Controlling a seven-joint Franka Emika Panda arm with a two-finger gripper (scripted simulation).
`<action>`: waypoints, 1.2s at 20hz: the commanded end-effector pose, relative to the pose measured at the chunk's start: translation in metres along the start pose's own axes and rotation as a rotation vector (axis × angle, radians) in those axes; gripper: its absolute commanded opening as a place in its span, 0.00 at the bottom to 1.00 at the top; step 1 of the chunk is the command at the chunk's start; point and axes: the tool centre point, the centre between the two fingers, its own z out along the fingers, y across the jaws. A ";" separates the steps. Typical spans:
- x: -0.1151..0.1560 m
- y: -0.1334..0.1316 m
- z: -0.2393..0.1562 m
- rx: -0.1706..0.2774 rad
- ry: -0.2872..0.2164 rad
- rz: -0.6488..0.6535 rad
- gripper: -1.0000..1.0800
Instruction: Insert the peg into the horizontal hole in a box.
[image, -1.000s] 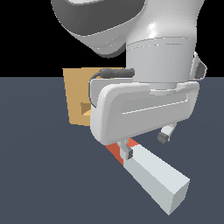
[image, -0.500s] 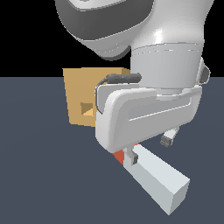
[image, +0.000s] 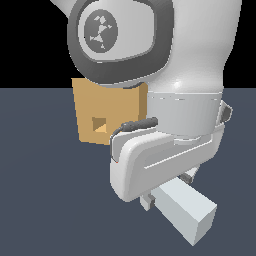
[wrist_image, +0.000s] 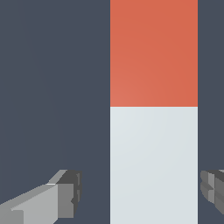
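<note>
The peg lies flat on the dark floor. Its pale grey-white part (image: 186, 210) sticks out from under my hand in the exterior view, where the hand hides the red-orange end. The wrist view shows both the white part (wrist_image: 153, 166) and the red-orange end (wrist_image: 153, 52). My gripper (wrist_image: 140, 190) is open and straddles the white part, with one finger (wrist_image: 65, 197) clearly apart from the peg and the other (wrist_image: 213, 188) close beside it. In the exterior view the gripper (image: 168, 190) sits low over the peg. The tan box (image: 117, 107) stands behind, with its square hole (image: 99, 123) facing the camera.
The robot's large white and grey arm (image: 150, 45) fills the upper middle of the exterior view and hides part of the box. A dark grey floor (image: 40, 200) lies all around.
The hand has come down over the peg. The red-orange end, visible earlier in the exterior view, is now hidden behind the hand. The peg and box have not moved.
</note>
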 end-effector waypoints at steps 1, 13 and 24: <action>0.000 0.000 0.009 -0.001 -0.001 -0.001 0.96; -0.001 0.001 0.012 -0.001 -0.001 -0.001 0.00; 0.002 -0.004 0.011 0.000 0.000 0.020 0.00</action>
